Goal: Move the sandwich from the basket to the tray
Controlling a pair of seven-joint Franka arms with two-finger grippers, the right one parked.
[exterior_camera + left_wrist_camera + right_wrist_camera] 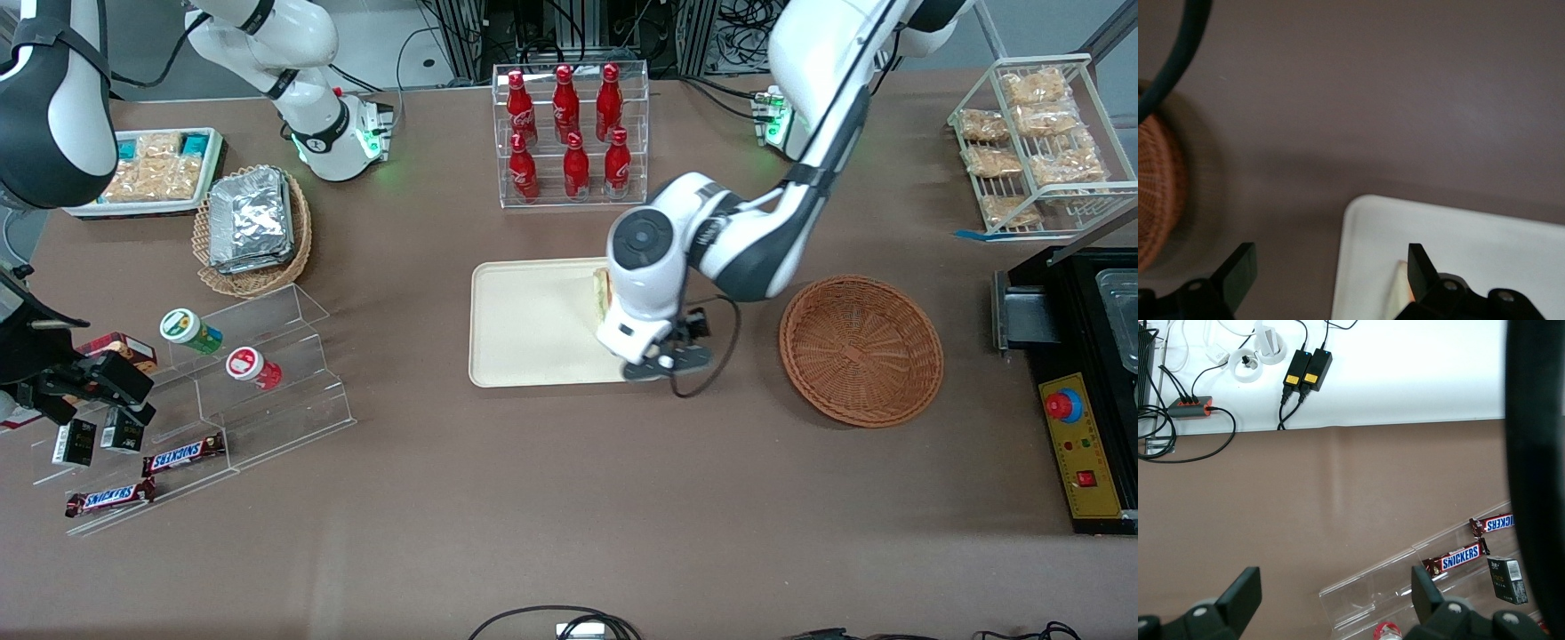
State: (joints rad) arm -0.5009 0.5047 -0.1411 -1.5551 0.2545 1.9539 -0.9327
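Observation:
The sandwich (pixel 601 293) lies on the cream tray (pixel 524 320), near the tray's edge toward the basket, and the arm's wrist hides most of it. My left gripper (pixel 633 336) hangs well above that edge. In the left wrist view the gripper (pixel 1328 267) is open, its fingers wide apart over the tray (pixel 1458 247) and the brown table, with nothing held between them. A pale sliver of the sandwich (pixel 1400 295) shows on the tray close to one finger (pixel 1421 270). The reddish-brown basket (pixel 861 349) stands empty beside the tray, toward the working arm's end, and its rim (pixel 1158 193) shows in the wrist view.
A clear rack of red bottles (pixel 570 133) stands farther from the camera than the tray. Toward the parked arm's end are a tan basket of foil packets (pixel 253 227), a white snack tray (pixel 151 173) and an acrylic step stand (pixel 258 373). A wire rack (pixel 1036 142) and black box (pixel 1080 382) sit at the working arm's end.

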